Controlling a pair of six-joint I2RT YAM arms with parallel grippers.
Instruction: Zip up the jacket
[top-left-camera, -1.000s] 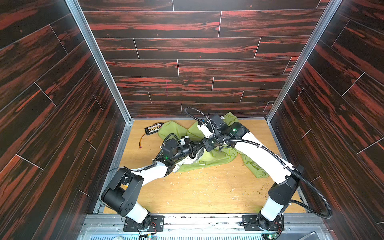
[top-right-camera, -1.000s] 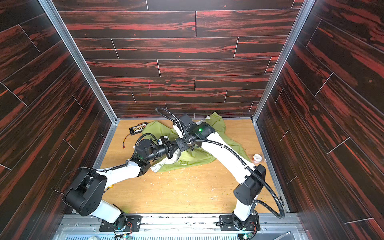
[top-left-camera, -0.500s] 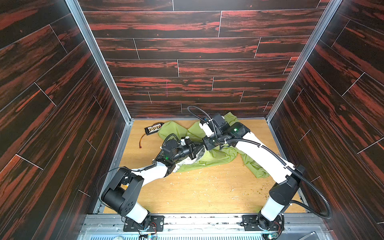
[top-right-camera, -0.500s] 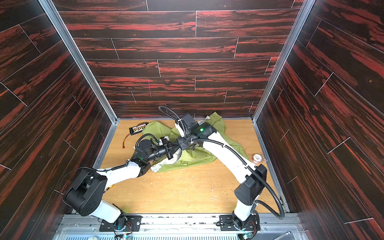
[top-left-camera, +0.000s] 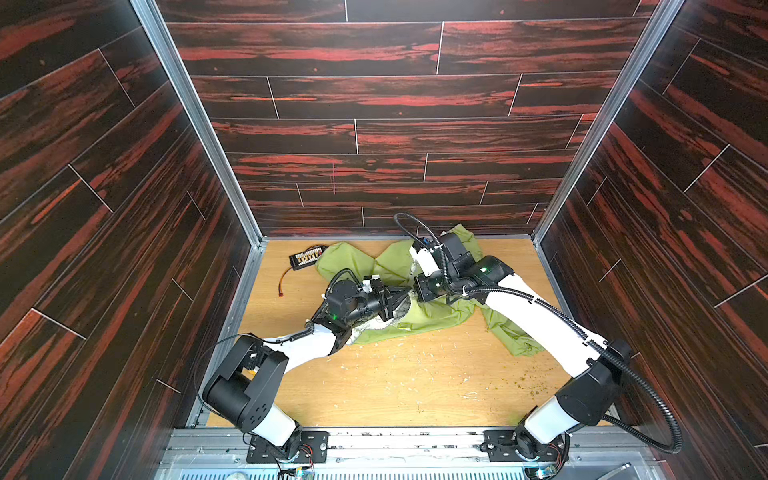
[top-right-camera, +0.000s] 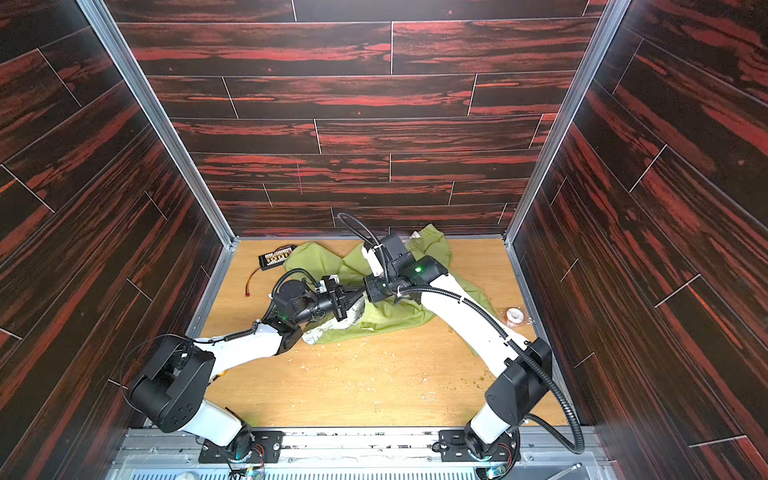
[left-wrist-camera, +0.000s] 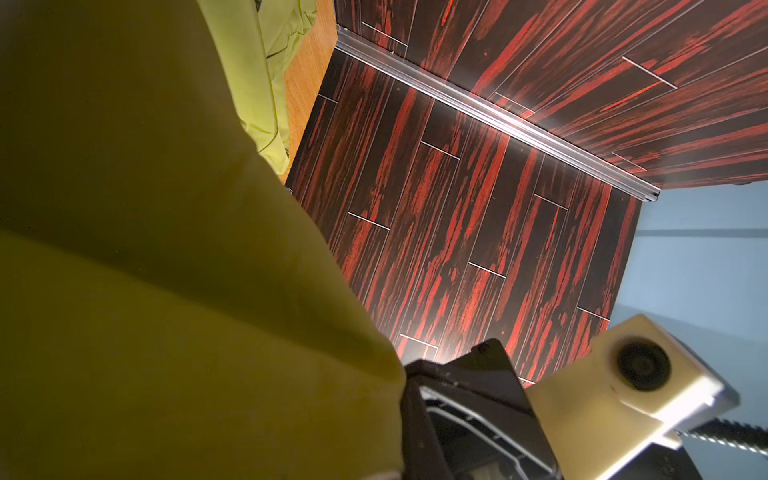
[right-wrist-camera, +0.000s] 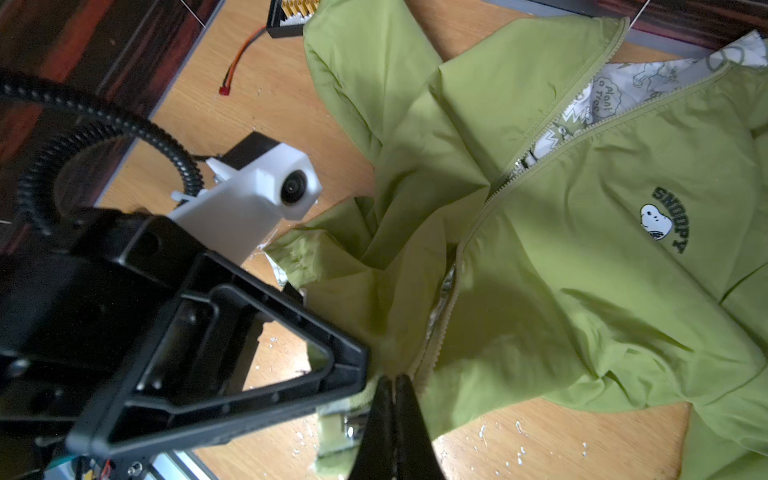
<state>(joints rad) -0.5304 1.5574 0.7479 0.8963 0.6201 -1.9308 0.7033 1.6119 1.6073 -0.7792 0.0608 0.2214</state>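
Both top views: the jacket lies rumpled, front up, on the worktop toward the back wall. Left gripper and right gripper meet tip to tip at its hem.

Left wrist: olive fabric fills most of the view. Own jaws hidden; judged clamped on the jacket.

Right wrist: right jaws together at the bottom end of the zipper; what lies between them, cannot tell. Left pinches bunched hem just beside. Zipper runs straight away from both tips toward the collar. What looks like the slider sits partway up, with an open V beyond. Judgement: left anchors, right travels up-track.
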